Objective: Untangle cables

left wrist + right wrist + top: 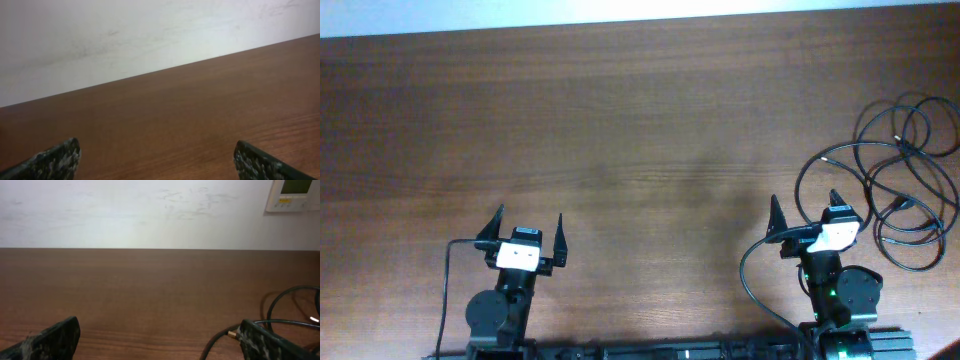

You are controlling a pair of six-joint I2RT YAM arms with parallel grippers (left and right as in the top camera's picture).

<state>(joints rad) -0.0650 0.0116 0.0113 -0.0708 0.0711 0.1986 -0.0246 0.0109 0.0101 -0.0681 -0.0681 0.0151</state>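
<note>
Overhead, the cables (898, 205) lie in loose loops at the right edge of the tabletop (640, 130), just right of and ahead of the wide-open, empty right tool (805, 205), well apart from the equally open left tool (530, 225).

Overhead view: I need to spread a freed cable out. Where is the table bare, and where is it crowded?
Bare: the whole left and middle of the table, from the far edge to the left gripper and right gripper. Crowded: the right edge, where the cables loop beside the right gripper.
</note>
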